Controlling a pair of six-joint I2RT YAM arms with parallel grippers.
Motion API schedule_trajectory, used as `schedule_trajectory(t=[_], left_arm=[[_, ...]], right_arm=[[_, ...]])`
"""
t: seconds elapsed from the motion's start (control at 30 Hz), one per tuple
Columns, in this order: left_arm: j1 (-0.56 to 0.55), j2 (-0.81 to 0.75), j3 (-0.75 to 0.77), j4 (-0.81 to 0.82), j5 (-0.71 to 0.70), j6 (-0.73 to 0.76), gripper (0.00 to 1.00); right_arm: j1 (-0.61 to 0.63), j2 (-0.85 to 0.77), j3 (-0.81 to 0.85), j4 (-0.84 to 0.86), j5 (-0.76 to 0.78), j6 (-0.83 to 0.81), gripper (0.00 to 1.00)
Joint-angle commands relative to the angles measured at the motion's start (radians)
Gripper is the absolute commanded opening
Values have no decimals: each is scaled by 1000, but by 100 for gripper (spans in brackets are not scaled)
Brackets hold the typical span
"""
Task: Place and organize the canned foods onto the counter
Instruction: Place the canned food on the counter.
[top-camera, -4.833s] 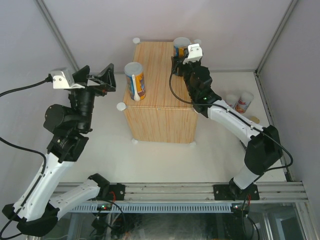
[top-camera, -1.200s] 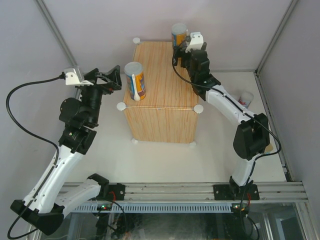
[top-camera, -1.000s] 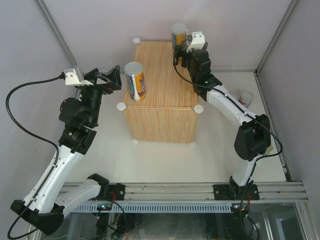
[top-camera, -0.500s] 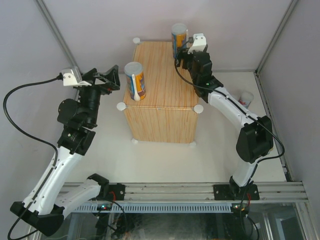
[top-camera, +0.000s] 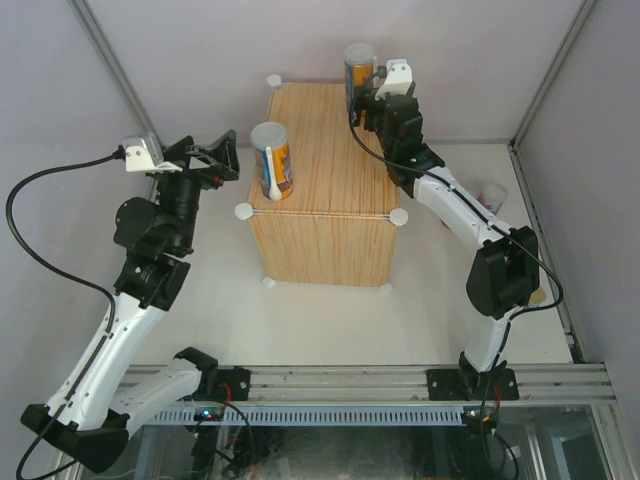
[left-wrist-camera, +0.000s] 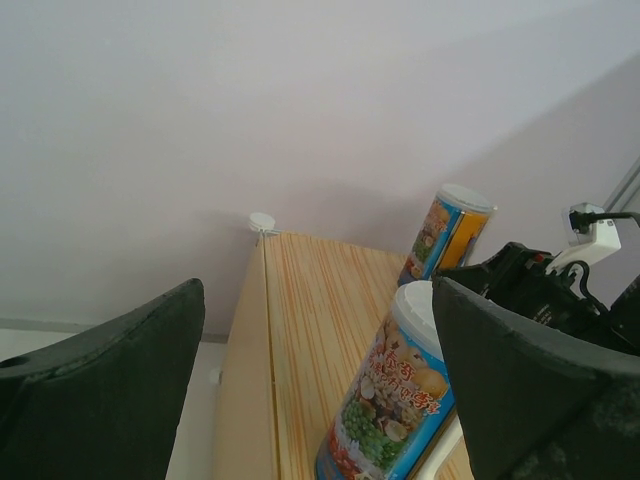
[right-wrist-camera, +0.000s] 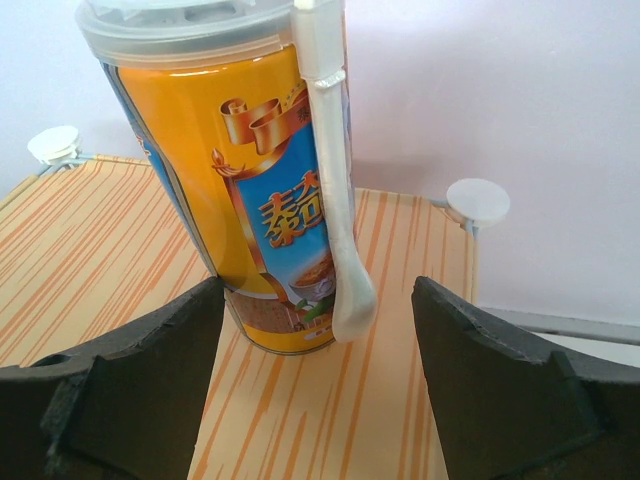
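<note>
Facing right hand (right-wrist-camera: 318, 300) on counter (right-wrist-camera: 100, 250): tall can (right-wrist-camera: 250, 180), white knob (right-wrist-camera: 477, 199) beside.

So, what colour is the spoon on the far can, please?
White spoon; right wrist view.

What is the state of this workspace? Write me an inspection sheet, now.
Surface: white table, counter standing on it.
Job's things: near tall can and far tall can upright on the counter; short can on the table, partly hidden.
Clutter: nothing seen.
Grippers: left gripper open, empty; right gripper open at the far tall can, not gripping.
Cables: black cable loops off the left wrist.
Surroundings: white walls, metal frame.
</note>
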Motion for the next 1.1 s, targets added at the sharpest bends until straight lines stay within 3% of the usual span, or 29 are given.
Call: schedule_trajectory(t=[0.0, 0.57, 0.83, 1.07], left_arm=[[11, -8, -21, 38, 29, 3, 98], [23, -10, -30, 43, 63, 5, 100], [31, -70, -61, 37, 191, 52, 100], [32, -185, -104, -69, 295, 126, 100]], right_arm=[[-21, 16, 68, 9, 26, 18, 75], [-42, 65, 142, -40, 17, 15, 76], [-9, -28, 41, -28, 11, 14, 83], [23, -138, -64, -38, 21, 17, 84]])
